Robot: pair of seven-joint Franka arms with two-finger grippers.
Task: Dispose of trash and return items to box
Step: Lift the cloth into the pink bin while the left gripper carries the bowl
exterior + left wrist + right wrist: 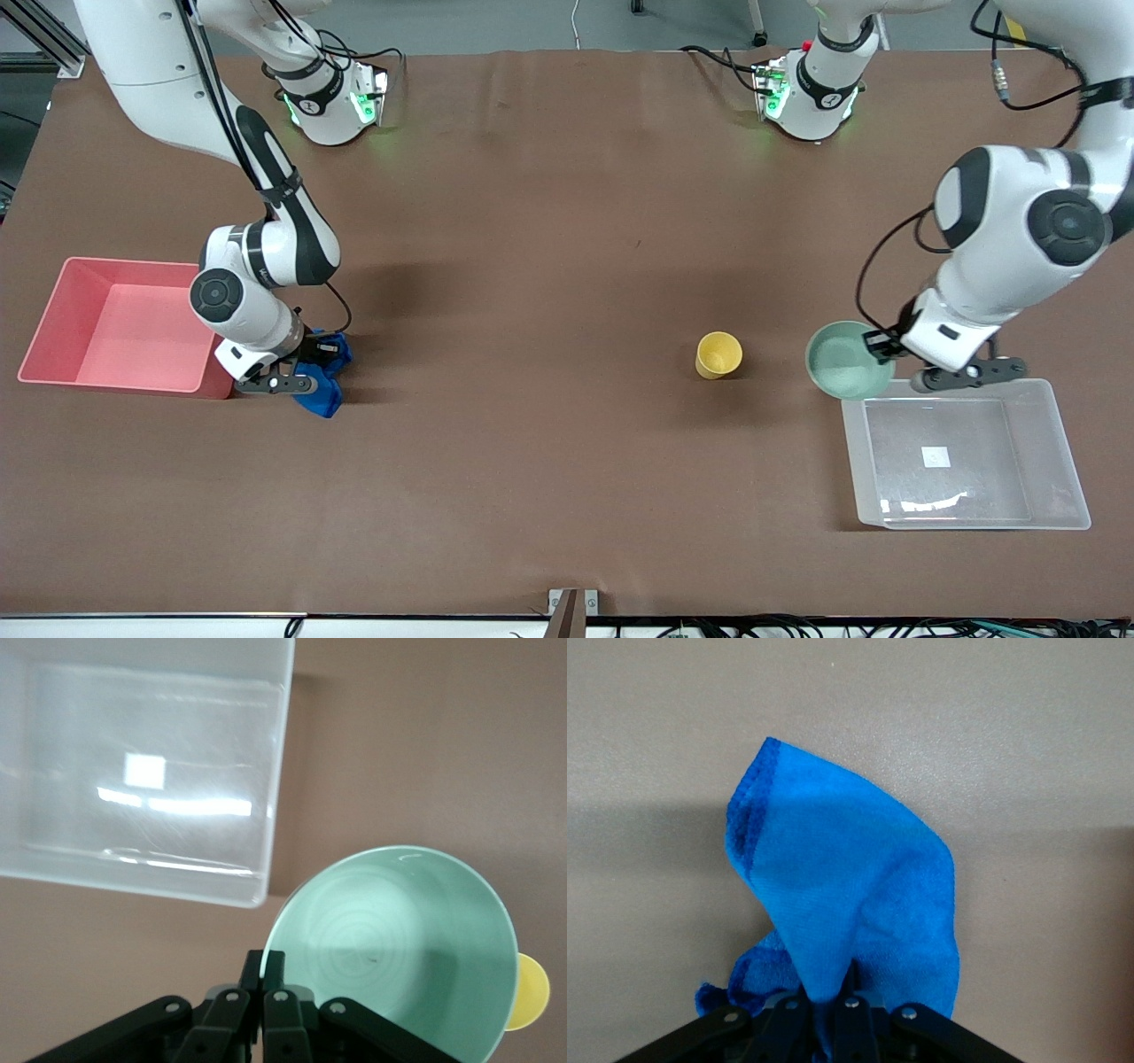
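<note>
A: Right gripper?
B: Clamped on the blue cloth, which lies on the table, just beside the pink bin.
A: Left gripper?
B: Pinched on the rim of the mint-green bowl; bowl is up in the air, tilted, beside the corner of the clear tub. The yellow cup stands on the table near the bowl, toward the right arm's end.
</note>
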